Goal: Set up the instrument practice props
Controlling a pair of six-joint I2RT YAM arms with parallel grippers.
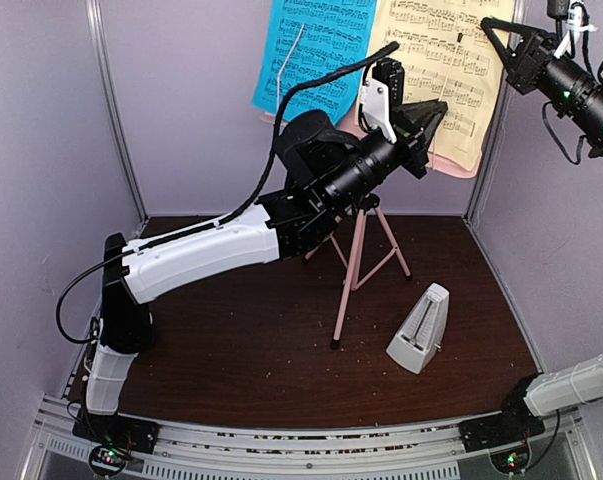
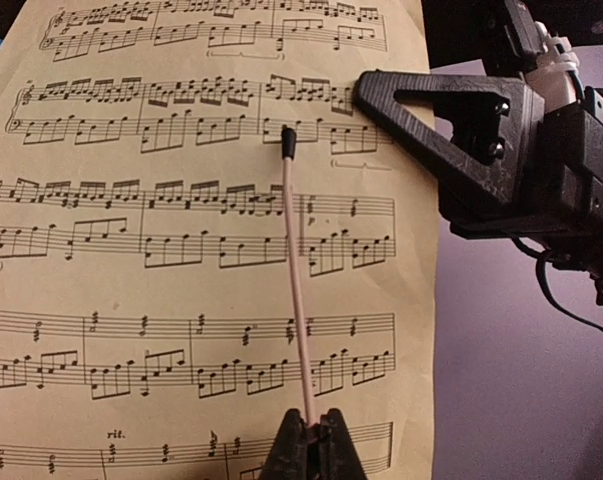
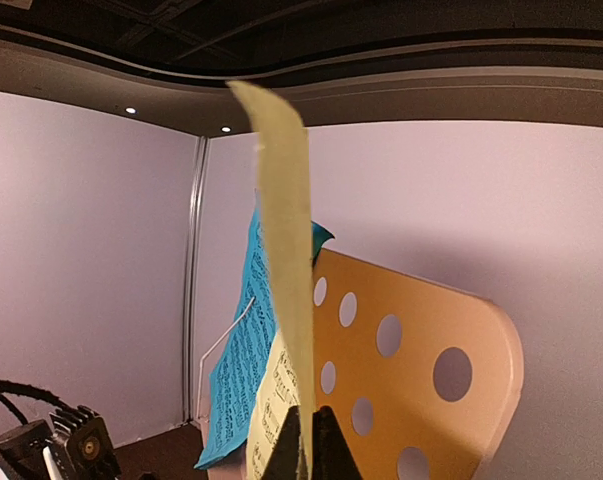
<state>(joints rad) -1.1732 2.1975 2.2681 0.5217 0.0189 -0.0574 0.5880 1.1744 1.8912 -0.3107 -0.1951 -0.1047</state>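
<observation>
The left arm (image 1: 211,250) slants up from its base and across to the pink music stand (image 1: 353,262). Its left gripper (image 2: 309,440) is pinched together on the stand's thin pink retaining wire (image 2: 297,290), which lies over the pale-yellow page (image 2: 161,200). The right arm (image 1: 571,85) reaches in from the top right corner, with the right gripper (image 3: 306,438) clamped on that page's upper right edge. The blue page (image 1: 316,50) leans on the desk's left side. The white metronome (image 1: 419,330) stands on the table (image 1: 231,340), right of the tripod legs

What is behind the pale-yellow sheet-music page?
The pink hole-punched music-stand desk, seen from the right wrist. From above, the pale-yellow sheet-music page and blue sheet-music page cover nearly all of it.
</observation>
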